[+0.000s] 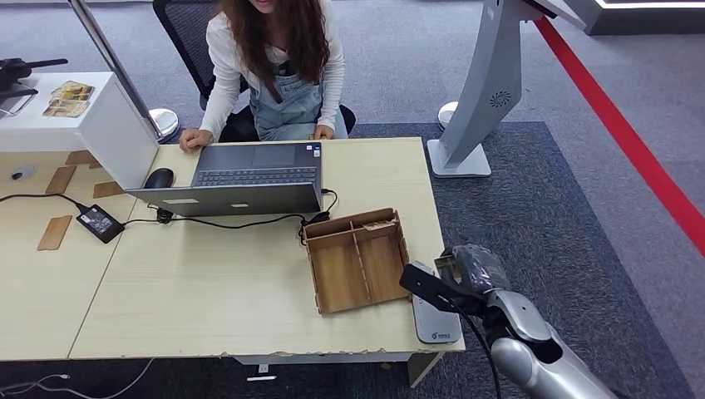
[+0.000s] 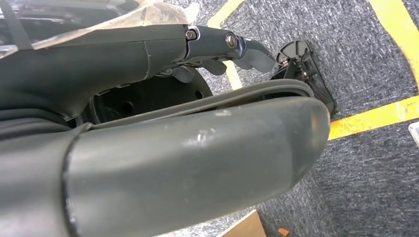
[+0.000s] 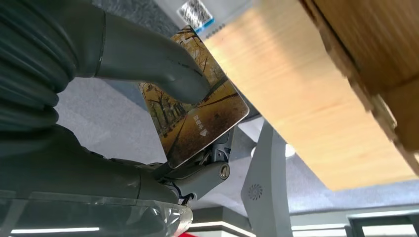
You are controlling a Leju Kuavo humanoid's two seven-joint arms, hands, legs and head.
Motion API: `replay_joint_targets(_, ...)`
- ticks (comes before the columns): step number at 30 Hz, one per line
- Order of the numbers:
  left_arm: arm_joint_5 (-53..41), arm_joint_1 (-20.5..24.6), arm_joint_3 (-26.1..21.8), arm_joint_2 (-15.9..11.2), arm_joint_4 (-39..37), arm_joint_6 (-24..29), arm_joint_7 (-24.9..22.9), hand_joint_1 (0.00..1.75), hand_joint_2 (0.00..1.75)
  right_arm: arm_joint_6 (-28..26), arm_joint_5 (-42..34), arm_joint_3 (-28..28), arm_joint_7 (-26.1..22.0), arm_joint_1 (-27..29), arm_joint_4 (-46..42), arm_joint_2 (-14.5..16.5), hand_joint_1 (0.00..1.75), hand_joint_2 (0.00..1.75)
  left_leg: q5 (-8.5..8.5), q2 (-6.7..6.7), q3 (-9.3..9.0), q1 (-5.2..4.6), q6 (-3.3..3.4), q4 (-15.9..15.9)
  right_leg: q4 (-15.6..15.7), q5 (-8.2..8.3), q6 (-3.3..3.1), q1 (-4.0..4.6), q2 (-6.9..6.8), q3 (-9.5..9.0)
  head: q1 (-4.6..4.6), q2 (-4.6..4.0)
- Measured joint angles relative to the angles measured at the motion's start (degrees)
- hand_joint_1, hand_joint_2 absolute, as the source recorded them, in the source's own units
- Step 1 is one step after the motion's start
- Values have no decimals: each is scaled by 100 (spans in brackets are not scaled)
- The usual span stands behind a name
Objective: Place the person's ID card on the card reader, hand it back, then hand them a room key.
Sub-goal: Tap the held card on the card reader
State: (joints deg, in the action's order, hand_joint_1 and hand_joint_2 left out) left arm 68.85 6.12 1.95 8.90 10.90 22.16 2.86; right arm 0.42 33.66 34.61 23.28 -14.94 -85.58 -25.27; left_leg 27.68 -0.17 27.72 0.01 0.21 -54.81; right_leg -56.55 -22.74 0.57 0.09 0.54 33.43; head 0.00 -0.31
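Card (image 3: 197, 118), printed with an autumn tree scene, sits pinched in the right hand (image 1: 465, 274) between the thumb (image 3: 163, 69) and the darker fingers beneath it, at the table's (image 1: 208, 291) right front corner. From the head view, that hand is held up past the table edge, to the right of the grey reader (image 1: 434, 320), which lies at the table edge beside the wooden tray (image 1: 357, 259). The left hand (image 2: 207, 49) hangs low over the carpet, its fingers loosely extended with nothing in them. The grip looks thin: the thumb presses on 1 face near its middle, so the card could pivot or slip out as it is lowered. Since the reader sits at the very edge, a dropped card could slide off onto the floor. A tilted card may land half off the reader and fail to read. The hand could also nudge the reader itself off the table, or knock the tray. The person (image 1: 274, 66) sits across the table behind the laptop (image 1: 241, 179), so handing the card back means a long reach over the tray.
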Motion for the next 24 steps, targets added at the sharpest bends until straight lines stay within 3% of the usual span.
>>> replay_joint_targets(15, -39, 0, 0, -32, 1, -9, -80, 0, 0, -155, -51, 251, -164, -77, 693, 284, 175, 175, 0, 1, -3, 0, 0, 0, 0, 0, 0, 0, 1, -1, 0, 0)
replay_joint_targets(24, -81, -3, 0, -58, 1, -13, -104, 0, 0, -315, 38, 300, -52, -321, 781, 244, 175, 175, -3, 1, -3, -1, -1, 0, 0, 1, -1, -1, 1, -1, 0, 0)
